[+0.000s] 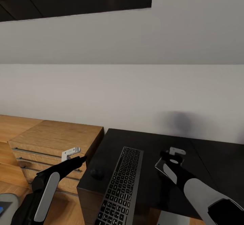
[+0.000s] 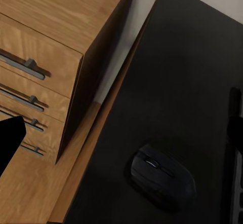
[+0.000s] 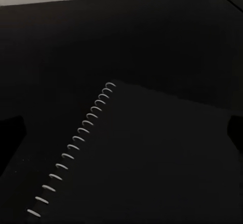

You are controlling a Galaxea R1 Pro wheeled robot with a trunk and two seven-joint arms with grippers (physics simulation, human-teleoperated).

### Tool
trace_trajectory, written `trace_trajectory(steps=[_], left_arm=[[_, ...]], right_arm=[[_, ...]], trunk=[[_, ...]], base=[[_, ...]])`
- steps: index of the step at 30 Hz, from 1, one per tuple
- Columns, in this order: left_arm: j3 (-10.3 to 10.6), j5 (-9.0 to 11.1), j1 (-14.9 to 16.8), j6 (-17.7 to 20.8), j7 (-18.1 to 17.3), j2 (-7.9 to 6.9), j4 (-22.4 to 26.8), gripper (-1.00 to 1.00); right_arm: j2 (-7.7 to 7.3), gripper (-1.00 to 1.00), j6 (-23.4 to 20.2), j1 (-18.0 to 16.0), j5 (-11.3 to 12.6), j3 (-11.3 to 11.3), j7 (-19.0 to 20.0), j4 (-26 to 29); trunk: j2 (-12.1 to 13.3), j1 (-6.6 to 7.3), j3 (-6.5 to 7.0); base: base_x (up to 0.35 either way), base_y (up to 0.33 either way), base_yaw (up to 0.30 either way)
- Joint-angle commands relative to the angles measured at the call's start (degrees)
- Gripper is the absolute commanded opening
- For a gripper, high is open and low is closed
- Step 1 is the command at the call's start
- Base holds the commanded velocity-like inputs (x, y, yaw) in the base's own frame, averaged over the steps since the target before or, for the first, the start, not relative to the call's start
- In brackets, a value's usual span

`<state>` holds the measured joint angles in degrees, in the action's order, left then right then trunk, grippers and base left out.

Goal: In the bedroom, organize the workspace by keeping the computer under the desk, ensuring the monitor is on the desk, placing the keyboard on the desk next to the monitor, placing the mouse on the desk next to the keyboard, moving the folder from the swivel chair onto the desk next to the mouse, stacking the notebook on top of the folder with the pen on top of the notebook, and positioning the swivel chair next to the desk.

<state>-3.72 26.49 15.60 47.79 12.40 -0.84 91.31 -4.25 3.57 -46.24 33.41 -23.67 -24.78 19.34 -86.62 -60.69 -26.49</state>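
Nearest, at the lower left of the head view, a grey rounded edge with a sliver of blue on it [image 1: 1, 208], too cropped to name. Just beyond, the left gripper [image 1: 78, 154] hovering above the gap between the light wooden drawer unit [image 1: 51, 140] and the left end of the desk [image 1: 203, 154]; finger spread impossible to tell, nothing seen between the tips. On the black desktop near that end, the mouse [image 1: 97, 173], small and rounded, lying flat, close to the left desk edge [image 2: 161, 177]. Just right of the mouse, apart from it, the keyboard [image 1: 120, 191], long side running near to far, near end cropped by the bottom of the head view. Further right, the right gripper [image 1: 173, 155] low over the desk with its fingers wide open, nothing pinched. In the right wrist view, a dark notebook [image 3: 152, 158] with a white spiral binding [image 3: 76, 145] lying on the desktop, black fingertips at either side of it. Farthest, a plain pale wall [image 1: 122, 93] behind the desk and drawer unit.
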Motion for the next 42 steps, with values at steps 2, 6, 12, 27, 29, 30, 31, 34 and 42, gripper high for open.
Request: trace_trajectory(steps=[2,6,12,27,29,30,31,34,42], left_arm=[[-0.04,0.59,0.04,0.17,0.62,-0.03,0.08,1.0],[-0.05,0.58,0.04,0.16,0.69,-0.04,0.1,1.0],[-0.06,0.51,0.04,0.1,0.73,-0.02,0.08,1.0],[-0.06,0.33,0.04,0.03,0.8,-0.03,-0.14,1.0],[-0.06,0.38,0.04,0.09,0.77,-0.03,-0.15,1.0],[-0.06,0.5,0.04,0.16,0.72,-0.04,-0.16,1.0],[-0.06,0.53,0.04,0.14,0.71,-0.04,-0.2,1.0],[-0.06,0.56,0.04,0.12,0.7,-0.07,-0.28,1.0],[-0.14,0.44,0.04,0.09,0.69,-0.12,-1.11,1.0]], right_arm=[[0.01,1.0,-0.22,-0.07,0.58,-1.37,0.15,0.06],[0.03,1.0,-0.92,-0.07,0.53,-3.81,0.29,0.09],[-0.04,1.0,-4.68,-0.05,0.59,-3.86,0.42,-0.03],[-0.06,1.0,-6.33,-0.06,0.81,-3.66,0.18,-0.09],[-0.06,1.0,-6.65,-0.07,0.83,-3.66,0.17,-0.09],[-0.06,1.0,-6.88,-0.08,0.85,-3.63,0.17,-0.09],[-0.06,1.0,-6.92,-0.08,0.86,-3.61,0.17,-0.09],[-0.06,1.0,-6.97,-0.08,0.86,-3.59,0.17,-0.09],[-0.06,1.0,-7.34,-0.08,0.86,-3.57,0.17,-0.09]], trunk=[[-0.85,-0.44,-0.43],[-2.46,-1.32,-1.15],[-3.66,-1.98,-1.69],[-7.67,-4.18,-3.48],[-7.67,-4.18,-3.48],[-7.67,-4.18,-3.48],[-7.67,-4.18,-3.48],[-7.67,-4.18,-3.48],[-7.67,-4.18,-3.48]], base=[[0.0,0.0,0.0],[0.0,0.0,0.0],[0.0,0.0,0.0],[0.0,0.0,0.0],[0.0,0.0,0.0],[0.0,0.0,0.0],[0.0,0.0,0.0],[0.0,0.0,0.0],[-0.068,0.0,0.0]])
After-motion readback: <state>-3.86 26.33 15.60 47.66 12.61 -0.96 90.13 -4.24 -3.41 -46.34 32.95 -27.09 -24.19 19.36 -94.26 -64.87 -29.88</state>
